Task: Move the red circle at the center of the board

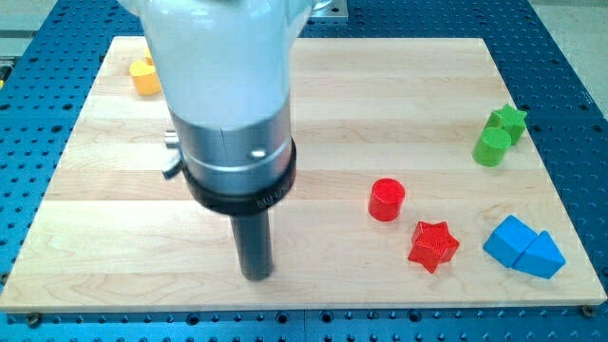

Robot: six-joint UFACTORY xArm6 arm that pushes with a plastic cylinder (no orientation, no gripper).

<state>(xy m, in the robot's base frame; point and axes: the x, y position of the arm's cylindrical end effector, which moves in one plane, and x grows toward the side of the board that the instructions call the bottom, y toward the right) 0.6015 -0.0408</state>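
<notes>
Blue blocks (523, 247) btm right; my tip (256, 275) well left of red circle (387, 199).

Arm upright, dark rod vertical, my tip (256, 275) low at view's left

Bare board (380, 95) is lying between my tip (256, 275) and the red circle (387, 200); the red star (433, 246) is crowding its lower right.

my tip (256, 275) rests near the view's bottom of the wooden board (380, 114), well left of the red circle block (387, 199). the red star block (433, 246) lies just below-right of that circle.
</notes>
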